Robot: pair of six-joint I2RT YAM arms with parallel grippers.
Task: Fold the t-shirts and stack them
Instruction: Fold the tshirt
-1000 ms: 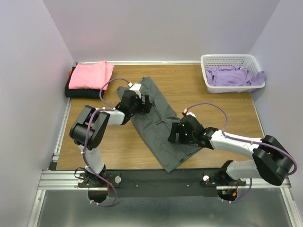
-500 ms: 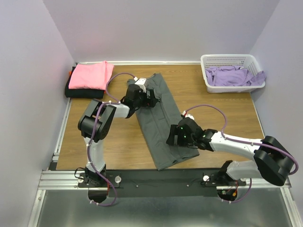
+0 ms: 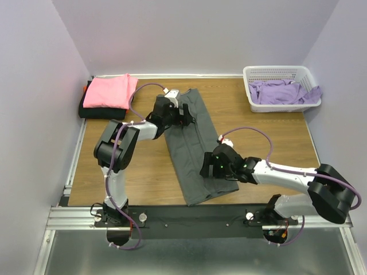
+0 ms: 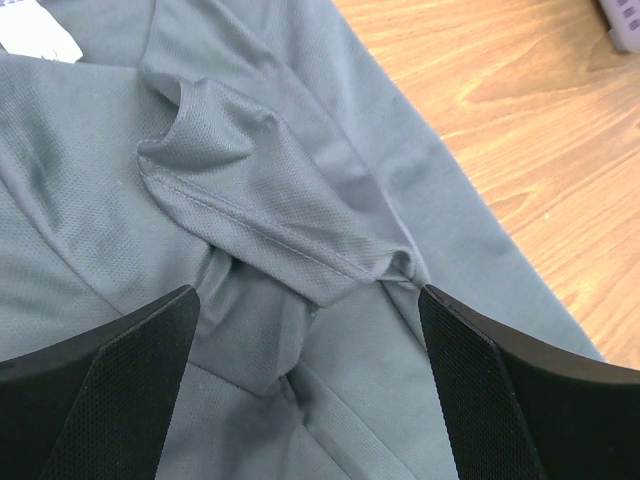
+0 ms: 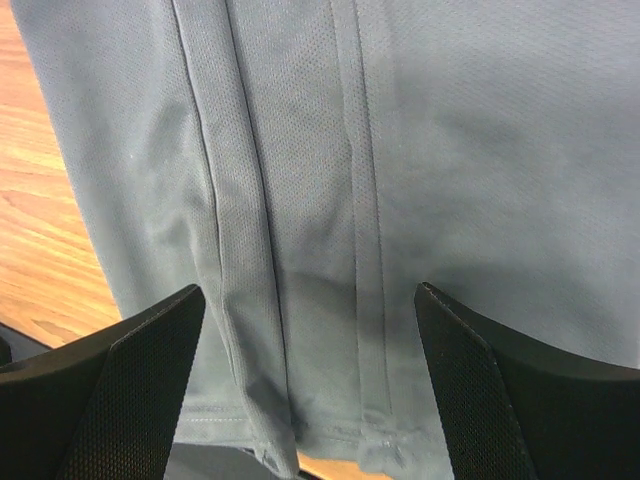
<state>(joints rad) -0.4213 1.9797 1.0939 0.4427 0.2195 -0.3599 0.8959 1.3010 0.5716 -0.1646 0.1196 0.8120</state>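
A dark charcoal grey t-shirt [image 3: 192,150] lies on the wooden table, folded lengthwise into a long narrow strip running from the back to the front edge. My left gripper [image 3: 184,114] hovers open over its far end; in the left wrist view a bunched sleeve [image 4: 265,205] lies just ahead of the open left gripper [image 4: 310,400]. My right gripper [image 3: 207,166] is open over the near end, and in the right wrist view the open right gripper [image 5: 310,390] straddles the hem and lengthwise creases [image 5: 290,300]. Neither holds cloth. A folded bright pink t-shirt [image 3: 109,90] rests on a black one [image 3: 94,112] at back left.
A white lattice basket [image 3: 274,71] at the back right holds crumpled lavender t-shirts [image 3: 284,91], one draping over its right rim. Walls close in the table on three sides. Bare wood [image 3: 264,132] shows between the grey shirt and the basket.
The grey shirt has swung from a diagonal lie to a straighter, narrower strip. My left gripper moved toward the back with its far end; the right gripper hardly moved. Both stayed open.
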